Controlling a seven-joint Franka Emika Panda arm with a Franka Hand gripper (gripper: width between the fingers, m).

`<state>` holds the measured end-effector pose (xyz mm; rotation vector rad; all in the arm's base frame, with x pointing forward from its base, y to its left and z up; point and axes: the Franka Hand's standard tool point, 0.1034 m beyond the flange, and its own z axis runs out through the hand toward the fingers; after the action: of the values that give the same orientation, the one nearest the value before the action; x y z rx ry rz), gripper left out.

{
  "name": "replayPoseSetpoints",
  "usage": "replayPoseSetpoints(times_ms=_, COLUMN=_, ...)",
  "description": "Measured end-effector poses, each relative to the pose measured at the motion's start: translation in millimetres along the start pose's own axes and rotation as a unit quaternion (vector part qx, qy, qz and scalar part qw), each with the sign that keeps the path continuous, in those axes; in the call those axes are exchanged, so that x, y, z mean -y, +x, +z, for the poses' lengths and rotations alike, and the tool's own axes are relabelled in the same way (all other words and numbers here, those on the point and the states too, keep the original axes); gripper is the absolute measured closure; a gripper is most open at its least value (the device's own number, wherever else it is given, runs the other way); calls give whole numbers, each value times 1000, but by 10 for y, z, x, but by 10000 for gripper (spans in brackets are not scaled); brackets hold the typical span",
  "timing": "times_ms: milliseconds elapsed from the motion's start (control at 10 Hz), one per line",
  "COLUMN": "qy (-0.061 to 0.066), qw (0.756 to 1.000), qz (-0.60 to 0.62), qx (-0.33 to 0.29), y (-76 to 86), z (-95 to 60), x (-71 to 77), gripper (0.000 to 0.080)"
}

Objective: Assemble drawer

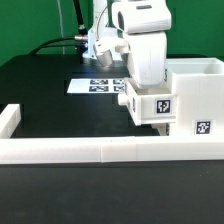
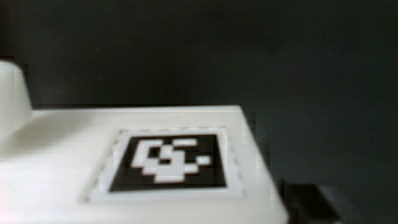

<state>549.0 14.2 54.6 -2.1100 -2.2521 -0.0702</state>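
Observation:
A small white drawer tray (image 1: 150,104) with a square tag hangs a little above the black table, right against the open side of the big white shell (image 1: 196,92). My gripper (image 1: 141,90) comes down on the tray from above and is slightly open and opening; the hand hides the jaws in the exterior view. In the wrist view the tray's tagged face (image 2: 169,160) fills the lower frame. One dark finger (image 2: 322,203) shows beside its edge and the other is hidden. A second tray is not in view.
A long white border bar (image 1: 90,151) runs along the near side, with a short one (image 1: 10,120) at the exterior view's left. The marker board (image 1: 97,86) lies behind the arm. Cables hang at the back.

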Motion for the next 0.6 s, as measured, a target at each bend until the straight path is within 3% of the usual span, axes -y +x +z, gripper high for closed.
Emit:
replayPoseSetpoints(times_ms=100, qy=-1, qw=1000, qz=1, qx=0, y=6, z=-7, x=-4, gripper=365)
replayPoseSetpoints(times_ms=200, qy=-2, qw=1000, qz=3, qx=0, y=13, z=-25, x=-15, gripper=235)
replayPoseSetpoints(times_ms=300, qy=-5, qw=1000, qz=3, qx=1, y=20, z=-67, x=-34, gripper=235)
replayPoseSetpoints(times_ms=400, qy=-6, qw=1000, qz=2, qx=3, y=22, z=-125, x=-49, gripper=168)
replayPoseSetpoints(times_ms=600, qy=-5, qw=1000, qz=5, qx=9, y=23, z=-309, x=-76, gripper=155)
